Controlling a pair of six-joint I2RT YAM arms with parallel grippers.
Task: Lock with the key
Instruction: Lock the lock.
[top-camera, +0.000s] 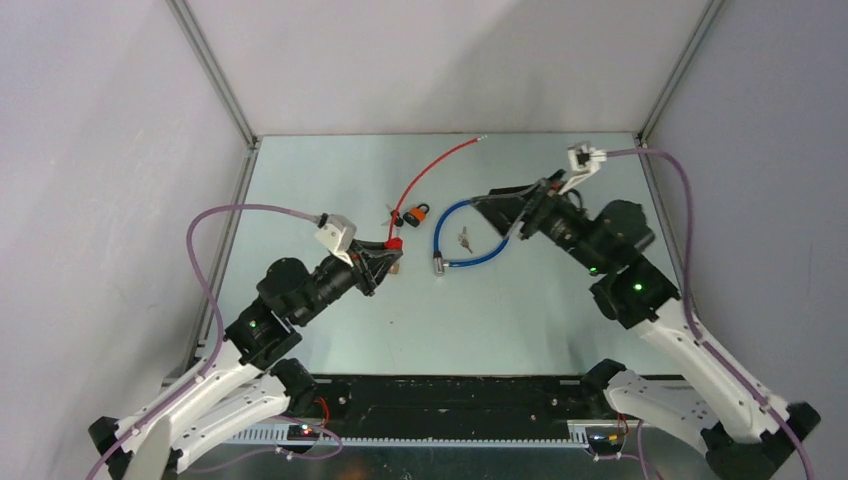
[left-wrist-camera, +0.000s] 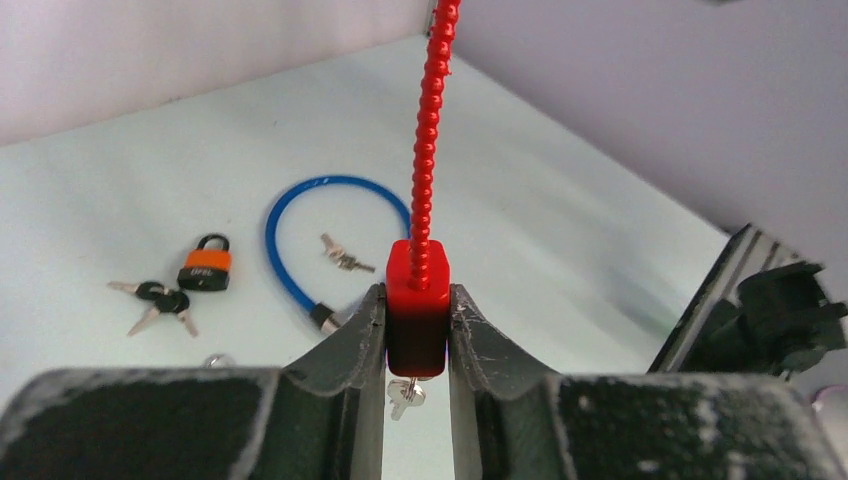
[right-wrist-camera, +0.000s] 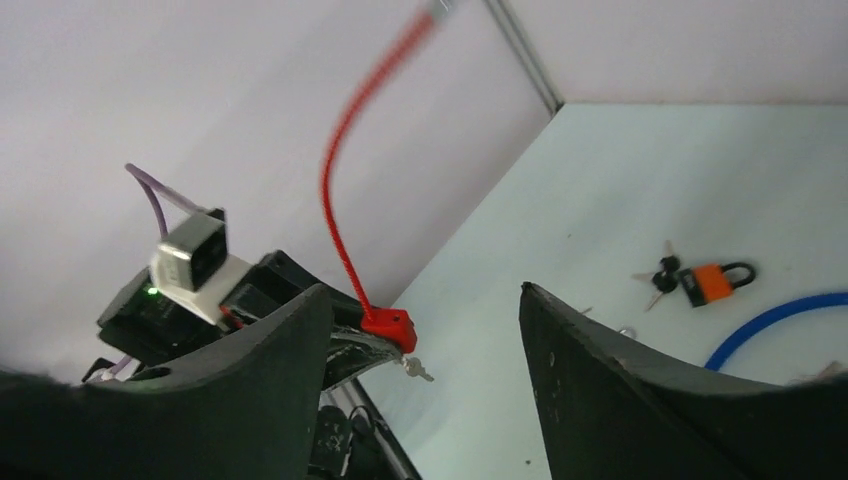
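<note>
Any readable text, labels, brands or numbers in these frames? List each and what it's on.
Orange padlock: a short line of dark lettering on its body, too blurred to read.
Red cable lock: no markings visible.
Blue cable lock: no markings visible.
Nothing else in any view carries legible text.

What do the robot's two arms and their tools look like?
Left arm and right arm match: white lower links, black upper segments, green lights, purple cables to white wrist cameras. Left tool and right tool each have two black, curved fingers.
</note>
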